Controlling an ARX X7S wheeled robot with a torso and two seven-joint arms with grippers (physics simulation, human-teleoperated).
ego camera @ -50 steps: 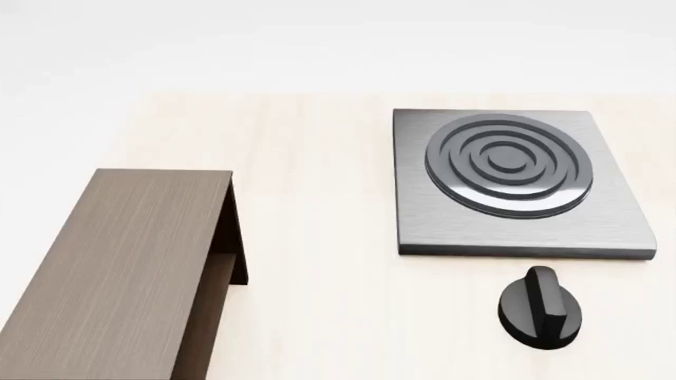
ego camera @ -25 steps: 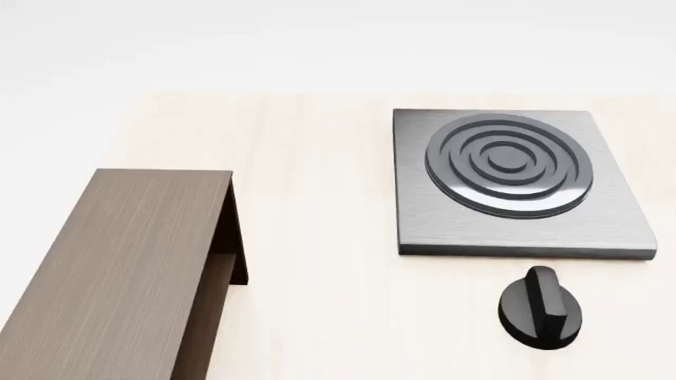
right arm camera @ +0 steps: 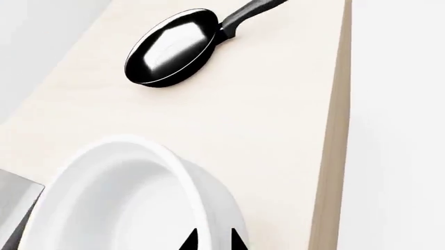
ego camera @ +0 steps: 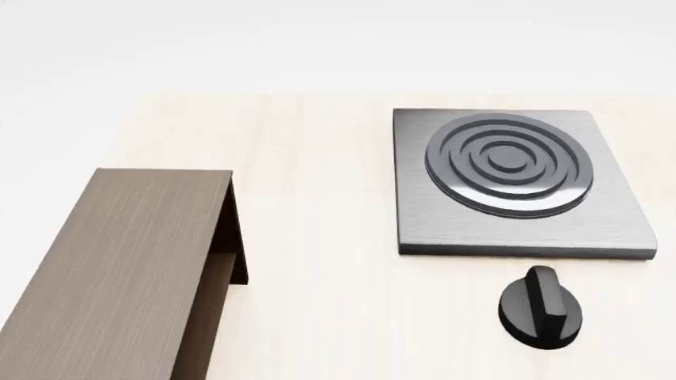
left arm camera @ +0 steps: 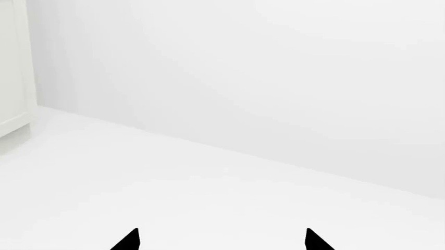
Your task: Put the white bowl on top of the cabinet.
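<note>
The white bowl point(right arm camera: 118, 203) stands on the light wooden table, seen only in the right wrist view. My right gripper point(right arm camera: 213, 240) has its two dark fingertips close together astride the bowl's near wall, one inside the rim and one outside, shut on it. The dark brown cabinet point(ego camera: 116, 269) lies at the left of the head view, its flat top bare. My left gripper point(left arm camera: 222, 240) is open and empty, facing a white floor and wall. Neither arm nor the bowl shows in the head view.
A black frying pan point(right arm camera: 170, 47) lies beyond the bowl on the table. The table's edge point(right arm camera: 334, 156) runs close beside the bowl. A grey square stove plate point(ego camera: 507, 182) and a black knob point(ego camera: 541, 309) sit right of the cabinet. A white cupboard point(left arm camera: 12, 67) stands by the wall.
</note>
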